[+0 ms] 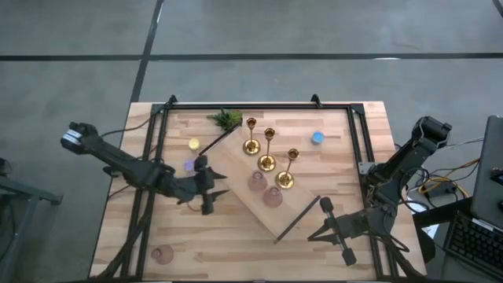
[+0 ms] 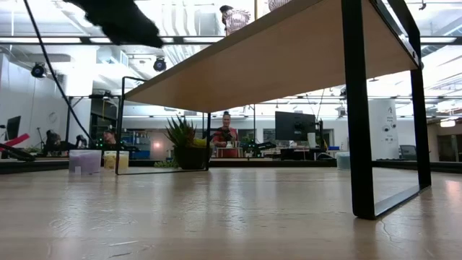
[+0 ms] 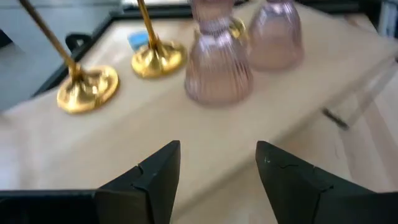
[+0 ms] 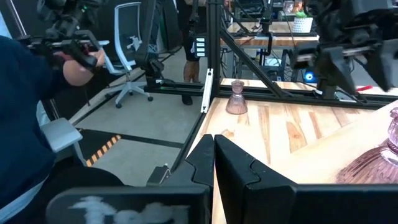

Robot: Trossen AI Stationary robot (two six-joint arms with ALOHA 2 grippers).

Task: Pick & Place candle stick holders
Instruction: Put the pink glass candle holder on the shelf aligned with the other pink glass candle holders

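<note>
Three gold candle stick holders (image 1: 268,149) stand in a row on a raised wooden shelf (image 1: 302,192) in the middle of the table. Two pink ribbed glass cups (image 1: 265,189) stand on the shelf's near-left edge. In the left wrist view the cups (image 3: 217,62) rise just beyond my open left gripper (image 3: 217,168), with two gold bases (image 3: 87,88) to their left. That gripper (image 1: 224,185) hovers left of the shelf and holds nothing. A third pink cup (image 1: 163,254) stands on the table near its front left corner. My right gripper (image 1: 314,233) waits shut near the front right.
A yellow tealight (image 1: 194,144), a purple one (image 1: 189,165) and a green sprig (image 1: 226,119) lie at the far left, and a blue tealight (image 1: 317,138) lies at the far right. A black frame (image 1: 259,105) borders the table. A person's dark sleeve (image 4: 25,112) shows beyond the table's front edge.
</note>
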